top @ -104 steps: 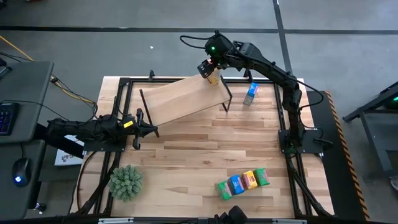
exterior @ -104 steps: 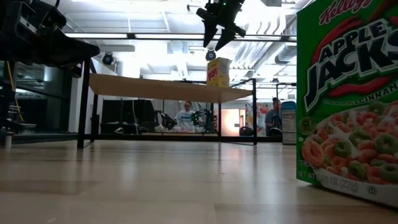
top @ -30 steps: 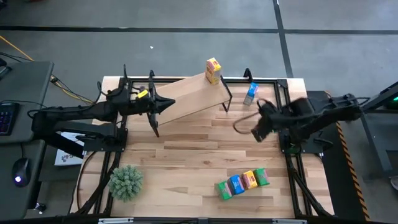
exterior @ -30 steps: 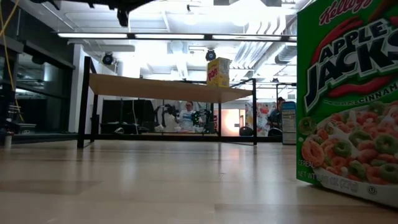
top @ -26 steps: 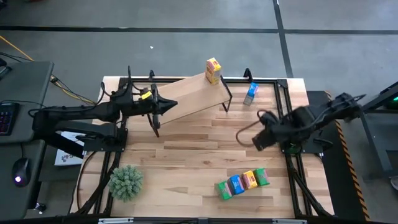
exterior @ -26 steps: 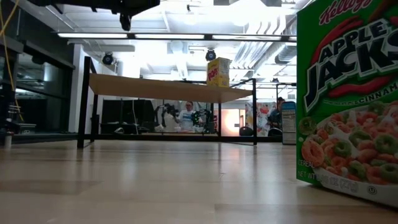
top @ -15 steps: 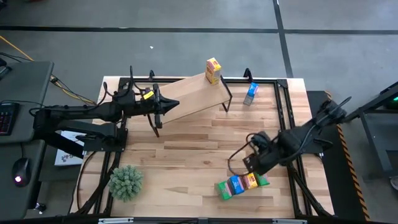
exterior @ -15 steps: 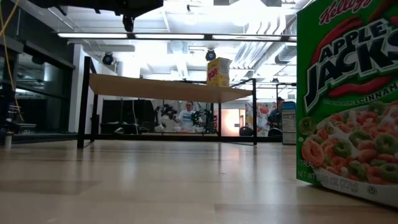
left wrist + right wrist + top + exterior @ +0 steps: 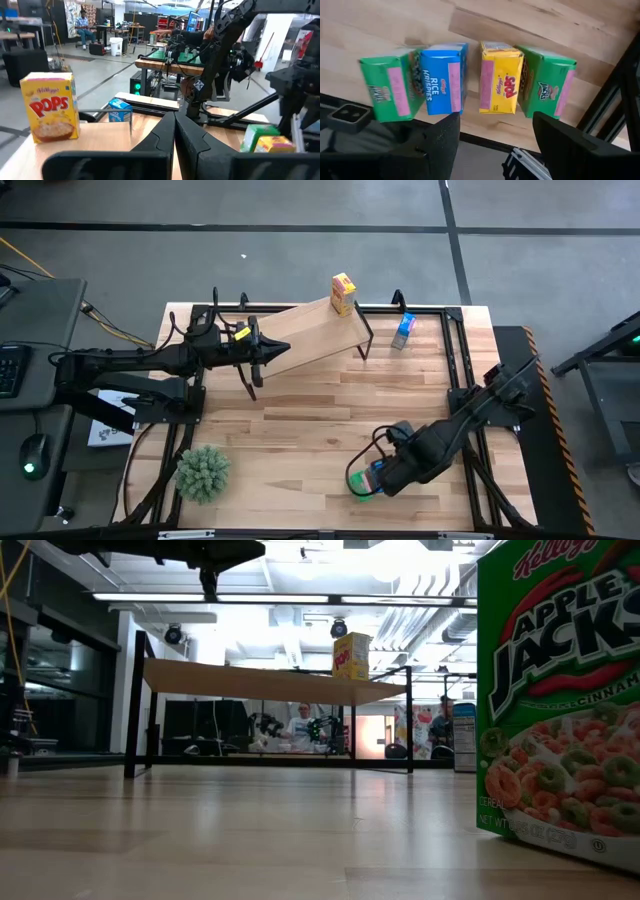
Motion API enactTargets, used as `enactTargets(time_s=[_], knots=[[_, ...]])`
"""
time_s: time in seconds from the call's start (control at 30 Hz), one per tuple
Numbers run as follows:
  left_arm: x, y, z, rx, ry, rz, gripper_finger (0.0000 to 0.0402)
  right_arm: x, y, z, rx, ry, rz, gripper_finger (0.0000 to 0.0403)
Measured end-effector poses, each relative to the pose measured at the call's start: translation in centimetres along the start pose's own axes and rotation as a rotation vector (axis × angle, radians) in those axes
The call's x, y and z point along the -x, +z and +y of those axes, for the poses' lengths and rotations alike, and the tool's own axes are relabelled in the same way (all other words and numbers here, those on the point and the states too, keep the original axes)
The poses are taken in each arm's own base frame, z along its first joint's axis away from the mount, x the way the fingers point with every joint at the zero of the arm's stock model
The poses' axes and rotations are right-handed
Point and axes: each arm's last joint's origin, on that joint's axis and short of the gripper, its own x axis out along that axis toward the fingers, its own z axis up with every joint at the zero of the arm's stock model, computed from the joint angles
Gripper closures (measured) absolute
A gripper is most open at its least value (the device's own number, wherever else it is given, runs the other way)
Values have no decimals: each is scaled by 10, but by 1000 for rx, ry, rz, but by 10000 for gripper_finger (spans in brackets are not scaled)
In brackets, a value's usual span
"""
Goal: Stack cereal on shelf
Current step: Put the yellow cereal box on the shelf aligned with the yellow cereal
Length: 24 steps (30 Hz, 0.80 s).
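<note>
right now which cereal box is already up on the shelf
The yellow Pops box, standing alone at the shelf's far right end. The others sit on the table: one blue box to the right of the shelf, four in a near row.

A yellow Pops carton (image 9: 343, 292) stands upright on the sloped light-wood shelf (image 9: 300, 340); a blue one (image 9: 403, 331) stands beside it, apparently on the table. Four more (image 9: 465, 80) stand in a row.

**Where each camera's looking**

Overhead cam stares straight down at the whole table (image 9: 300, 415). Low cam sits on the tabletop, right against a green cereal box (image 9: 560, 700), facing the shelf (image 9: 260, 683). Left wrist cam looks across that same shelf; right wrist cam points down, close over the box row (image 9: 470, 80)
</note>
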Motion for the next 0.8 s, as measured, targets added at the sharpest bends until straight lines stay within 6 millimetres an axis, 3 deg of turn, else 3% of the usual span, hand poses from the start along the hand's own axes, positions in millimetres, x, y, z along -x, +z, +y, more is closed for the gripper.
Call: enactTargets(time_s=[0.17,0.47,0.8], knots=[[0,0,0,-103,0,0,398,-15,-8,7,-13,-47,-20,159],[0,0,0,-104,0,0,398,-36,-19,15,-62,-85,-98,159],[0,0,0,-104,0,-1,398,-58,-12,14,-71,-191,-72,159]])
